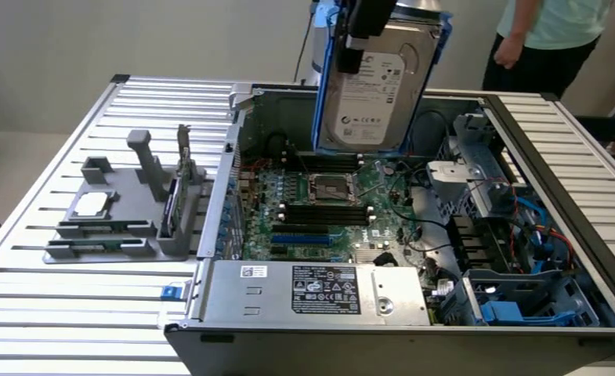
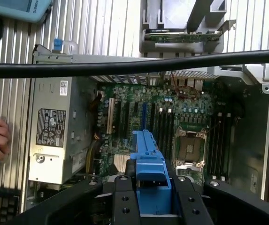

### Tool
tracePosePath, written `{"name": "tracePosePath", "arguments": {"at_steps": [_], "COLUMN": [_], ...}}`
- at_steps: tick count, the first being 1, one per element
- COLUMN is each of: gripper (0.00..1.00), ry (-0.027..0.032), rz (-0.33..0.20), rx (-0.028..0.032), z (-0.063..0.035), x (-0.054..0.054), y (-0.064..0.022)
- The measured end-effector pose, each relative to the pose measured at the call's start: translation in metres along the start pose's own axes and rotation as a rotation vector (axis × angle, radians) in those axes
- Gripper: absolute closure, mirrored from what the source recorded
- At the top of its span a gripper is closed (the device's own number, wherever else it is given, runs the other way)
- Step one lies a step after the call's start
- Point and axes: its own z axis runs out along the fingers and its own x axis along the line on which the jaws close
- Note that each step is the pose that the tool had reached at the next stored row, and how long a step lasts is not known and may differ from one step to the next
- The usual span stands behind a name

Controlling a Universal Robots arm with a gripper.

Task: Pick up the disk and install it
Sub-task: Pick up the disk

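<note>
**A:** Widest first: a slatted table [image 1: 66, 329], and on it the case [image 1: 391, 348], lying open with the board [image 1: 328, 219] facing up.

**B:** The supply [image 1: 318, 291] fills the case's near end in the exterior view. The grey stand [image 1: 129, 235] sits outside the case, on the exterior view's left.

**A:** And there's the disk [image 1: 375, 94]! It's up in the air over the case, upright, label facing out, touching nothing inside.

**B:** And the claw [image 1: 372, 31]?

**A:** Right on top of it, and the disk hangs straight down from it. In the wrist view the disk's blue edge is pinched between the two fingers [image 2: 125, 201], so the claw is clamped on the disk.

**B:** Small stuff now: the socket [image 1: 331, 186] lies mid-case, lower than the disk. The chip [image 1: 91, 204] rests on the stand, outside the case.
</note>
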Motion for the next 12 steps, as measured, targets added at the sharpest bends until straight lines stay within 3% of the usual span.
{"name": "tracePosePath", "arguments": {"at_steps": [6,12], "gripper": [0.67,0.67], "ry": [-0.0006,-0.0009], "rz": [0.000,-0.001], "rx": [-0.0003,-0.0045], "z": [-0.0095,-0.0168], "x": [0.010,0.023], "y": [-0.0259,-0.0490]}}
